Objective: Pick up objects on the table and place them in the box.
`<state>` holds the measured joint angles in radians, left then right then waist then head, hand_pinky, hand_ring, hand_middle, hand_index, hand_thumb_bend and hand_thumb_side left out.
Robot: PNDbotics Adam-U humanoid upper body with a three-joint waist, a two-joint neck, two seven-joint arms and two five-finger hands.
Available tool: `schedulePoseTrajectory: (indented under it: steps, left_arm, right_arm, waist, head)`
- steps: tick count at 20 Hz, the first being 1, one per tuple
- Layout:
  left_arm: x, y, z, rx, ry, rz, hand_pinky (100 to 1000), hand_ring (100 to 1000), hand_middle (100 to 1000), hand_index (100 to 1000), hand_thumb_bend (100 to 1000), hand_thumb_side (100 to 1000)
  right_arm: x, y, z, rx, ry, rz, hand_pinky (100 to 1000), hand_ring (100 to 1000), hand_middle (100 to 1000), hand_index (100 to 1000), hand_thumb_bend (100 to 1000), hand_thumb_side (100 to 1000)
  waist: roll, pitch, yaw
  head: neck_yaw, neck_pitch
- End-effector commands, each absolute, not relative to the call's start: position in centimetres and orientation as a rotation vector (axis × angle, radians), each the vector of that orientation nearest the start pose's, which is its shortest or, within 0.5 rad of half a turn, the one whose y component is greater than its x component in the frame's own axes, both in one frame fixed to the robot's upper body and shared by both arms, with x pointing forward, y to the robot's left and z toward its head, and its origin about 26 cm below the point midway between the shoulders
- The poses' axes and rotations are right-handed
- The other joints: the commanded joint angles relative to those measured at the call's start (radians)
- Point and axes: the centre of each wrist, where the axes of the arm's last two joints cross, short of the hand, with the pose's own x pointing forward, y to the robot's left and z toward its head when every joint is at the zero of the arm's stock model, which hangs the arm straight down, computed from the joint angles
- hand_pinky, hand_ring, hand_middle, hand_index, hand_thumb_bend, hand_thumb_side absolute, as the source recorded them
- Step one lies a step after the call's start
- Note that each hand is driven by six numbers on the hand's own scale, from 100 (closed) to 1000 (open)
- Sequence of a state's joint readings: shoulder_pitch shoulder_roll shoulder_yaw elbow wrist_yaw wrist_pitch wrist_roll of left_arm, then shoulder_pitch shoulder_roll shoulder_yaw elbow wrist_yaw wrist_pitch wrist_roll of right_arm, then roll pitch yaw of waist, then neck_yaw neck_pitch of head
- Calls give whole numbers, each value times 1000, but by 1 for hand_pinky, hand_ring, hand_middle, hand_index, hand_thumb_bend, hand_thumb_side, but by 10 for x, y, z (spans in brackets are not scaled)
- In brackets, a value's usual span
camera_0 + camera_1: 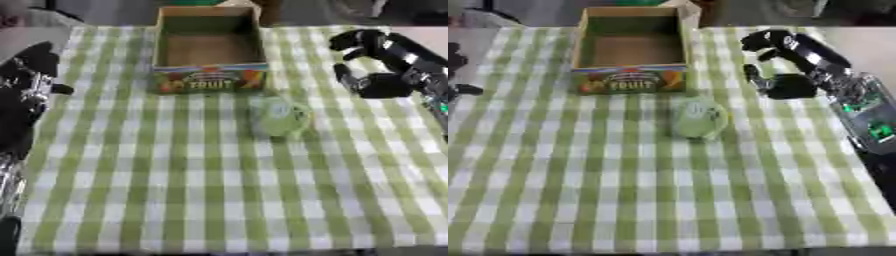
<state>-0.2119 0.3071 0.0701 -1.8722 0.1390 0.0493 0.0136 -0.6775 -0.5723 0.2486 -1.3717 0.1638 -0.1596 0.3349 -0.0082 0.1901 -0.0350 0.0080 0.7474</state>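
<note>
R hand (785,82) curled, holds nothing, beside green obj (698,118) (near box (210,80)).

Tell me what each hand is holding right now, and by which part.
Nothing is held. The right hand hovers with curled fingers right of the box, apart from the green object on the cloth. The left hand at the left edge holds nothing.

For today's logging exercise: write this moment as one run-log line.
right hand: empty, right of box | green object: on cloth | box: empty | left hand: idle

soft even light, everything blurred, perhaps defocused
</note>
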Motion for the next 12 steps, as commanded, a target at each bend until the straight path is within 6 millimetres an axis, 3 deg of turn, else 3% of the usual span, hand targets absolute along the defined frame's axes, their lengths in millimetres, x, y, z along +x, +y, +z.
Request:
schedulePoseTrajectory:
  steps: [1, 12]
  left_arm:
    - [306, 292, 158, 102, -2057, -181, 595, 891, 851, 692, 250, 471]
    - [306, 291, 157, 93, -2055, -184, 595, 891, 851, 692, 250, 473]
  right_arm:
    - [415, -287, 204, -350, -1839, 1253, 803, 876, 779, 870, 100, 244]
    - [428, -269, 189, -332, -1747, 1398, 819, 895, 803, 879, 100, 352]
  waist:
    - [1, -18, 1]
    - [4, -19, 6]
  head:
    - [-2, 4]
    - [-10, 3]
